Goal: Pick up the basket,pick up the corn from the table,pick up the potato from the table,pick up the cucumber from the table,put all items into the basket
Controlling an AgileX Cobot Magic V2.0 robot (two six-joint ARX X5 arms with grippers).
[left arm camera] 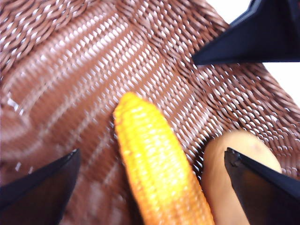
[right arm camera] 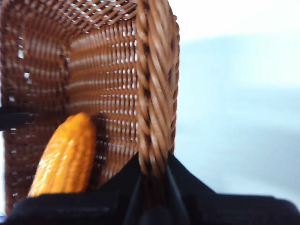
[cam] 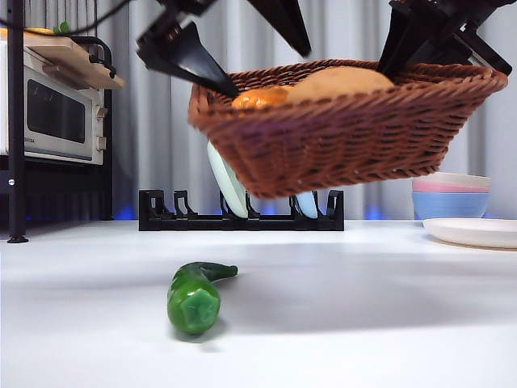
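The brown wicker basket (cam: pixel 347 141) hangs tilted in the air above the white table (cam: pixel 363 323). My right gripper (right arm camera: pixel 153 169) is shut on its braided rim (right arm camera: pixel 157 70) and shows at the upper right (cam: pixel 404 56) of the front view. The orange corn (left arm camera: pixel 157 168) and the tan potato (left arm camera: pixel 225 183) lie side by side inside the basket (left arm camera: pixel 93 70); both peek over the rim, corn (cam: pixel 258 99) and potato (cam: pixel 339 83). My left gripper (left arm camera: pixel 151 154) hovers open over the corn, holding nothing. The green cucumber (cam: pixel 194 295) lies on the table in front, below the basket's left end.
A toaster oven (cam: pixel 52 113) stands on a shelf at the left. A black dish rack (cam: pixel 242 214) with plates sits behind the basket. Stacked bowls (cam: pixel 451 198) and a white plate (cam: pixel 477 232) are at the right.
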